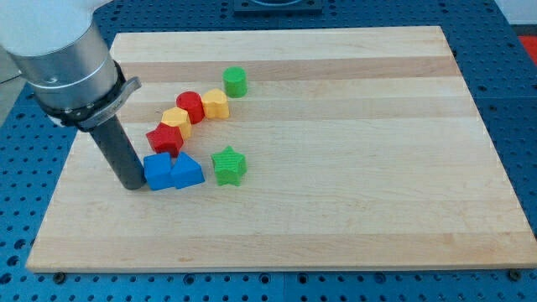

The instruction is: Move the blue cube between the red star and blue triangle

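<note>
The blue cube (157, 171) lies at the board's left, touching the blue triangle (187, 171) on its right. The red star (165, 138) sits just above the cube, touching or nearly touching it. My tip (132, 184) rests on the board right against the cube's left side. The dark rod rises from it up to the grey arm at the view's top left.
A yellow block (175, 118), a red cylinder (190, 106), a yellow block (216, 104) and a green cylinder (235, 81) run up and right from the red star. A green star (228, 165) lies right of the blue triangle. The wooden board (352, 168) ends near the view's left.
</note>
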Motion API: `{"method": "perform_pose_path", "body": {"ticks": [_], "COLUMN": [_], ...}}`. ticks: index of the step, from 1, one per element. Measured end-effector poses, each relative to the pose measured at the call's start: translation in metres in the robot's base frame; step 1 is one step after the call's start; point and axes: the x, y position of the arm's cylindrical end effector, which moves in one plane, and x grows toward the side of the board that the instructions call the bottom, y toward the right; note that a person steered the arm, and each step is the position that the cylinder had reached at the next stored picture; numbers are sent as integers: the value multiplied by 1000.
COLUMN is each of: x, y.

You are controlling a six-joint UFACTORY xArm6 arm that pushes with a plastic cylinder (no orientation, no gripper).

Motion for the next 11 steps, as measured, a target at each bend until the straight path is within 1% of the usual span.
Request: {"method": "perform_pose_path", "body": {"ticks": [1, 2, 3, 4, 5, 9, 10, 11], "x": [-3, -3, 38, 59, 42, -2, 6, 68], "y": [17, 11, -9, 4, 24, 20, 16, 19]}}
